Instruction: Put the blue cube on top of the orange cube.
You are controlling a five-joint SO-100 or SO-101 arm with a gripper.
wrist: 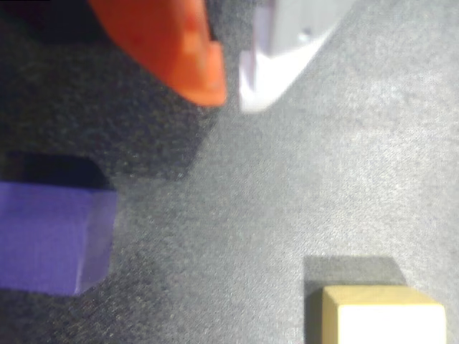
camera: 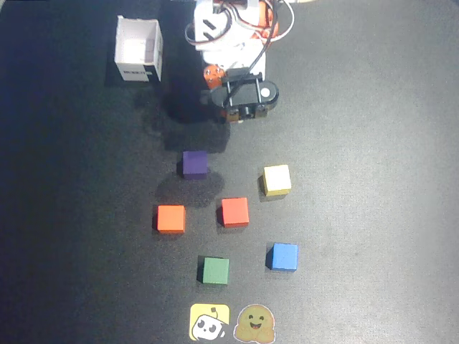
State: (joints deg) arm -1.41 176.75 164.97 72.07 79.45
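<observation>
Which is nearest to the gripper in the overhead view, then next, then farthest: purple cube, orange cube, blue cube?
From the gripper:
1. Purple cube, just below it, slightly left.
2. Orange cube, lower left.
3. Blue cube, lower right, farthest.

A hobbyist's robot-learning bench, not a home or kitchen: a dark matte tabletop (camera: 373, 215) carries small coloured practice cubes, a white open box (camera: 138, 49) at eleven o'clock, and two cartoon-face stickers (camera: 231, 323) at six o'clock in the overhead view.
</observation>
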